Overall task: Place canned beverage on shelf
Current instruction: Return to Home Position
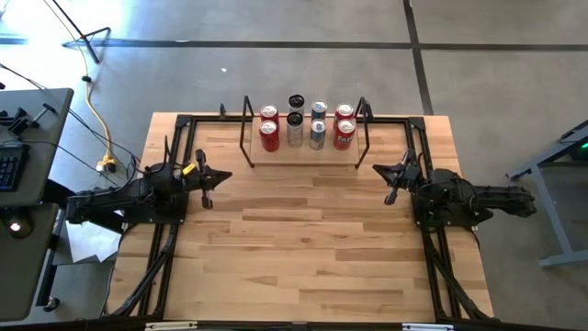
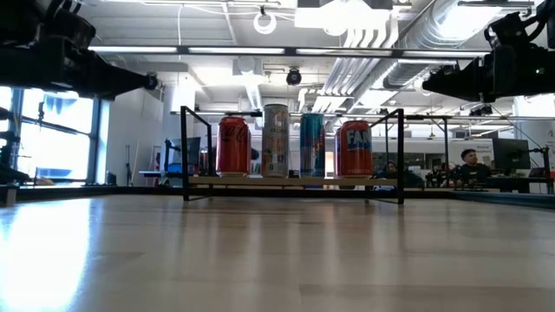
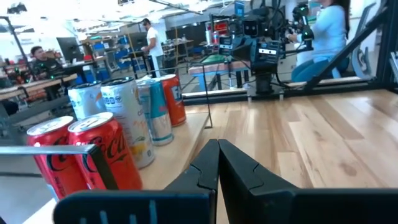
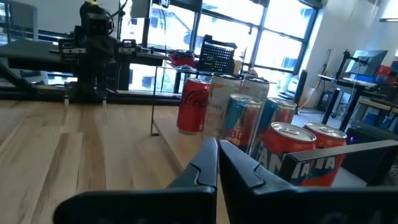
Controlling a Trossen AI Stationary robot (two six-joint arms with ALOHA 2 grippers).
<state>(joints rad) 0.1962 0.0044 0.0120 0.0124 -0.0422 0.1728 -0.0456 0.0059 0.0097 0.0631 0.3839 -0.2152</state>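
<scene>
Nearest the left wrist camera, we saw the left gripper with its fingers pressed together and nothing between them. The right gripper looked the same in its own view. From above, both sat well apart at the sides of the table, clear of the shelf along the far edge. Only that high view showed eight cans on the board, in two rows of four. At table height we counted just four, the front row hiding the rear: a red cola can, a pale can, a teal can and an orange can, probably Fanta.
</scene>
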